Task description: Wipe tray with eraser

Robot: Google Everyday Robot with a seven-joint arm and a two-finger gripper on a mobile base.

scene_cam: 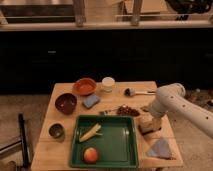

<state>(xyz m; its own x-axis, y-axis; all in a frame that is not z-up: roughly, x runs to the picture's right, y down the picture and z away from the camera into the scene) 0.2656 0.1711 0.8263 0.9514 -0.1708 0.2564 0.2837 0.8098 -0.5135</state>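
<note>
– Under your gripper (148, 121), at the right-hand side of the table (47, 150) as the camera sees it: the eraser (145, 128). It lies outside the tray (116, 142), just off the tray's right rim.

– Which way does it point?

– Tan body shows, with a darker strip along the near edge. Your gripper covers most of it, so the long axis cannot be read. Nor can I tell whether your gripper is clamped on the block or stands loose over it.

– What is near the hand?

– Nearer the camera than your gripper, and close to it: a grey-blue cloth (161, 148), folded and lying flat. On the far side, close: a dark red cluster (127, 110). Farther off the same way: a brush (136, 92), handle running across the table toward your arm (175, 102). Well off on the tray side and beyond it: a blue sponge (91, 101), a white cup (107, 83), an orange bowl (84, 86), a dark bowl (66, 103) and a small dark cup (56, 131).

– And in the way?

– Two things lie on the tray floor, both toward the side away from your gripper: a banana (91, 133), lying slantwise, and a round orange fruit (90, 155) near the front rim. The half of the floor next to your gripper is bare green.
</note>
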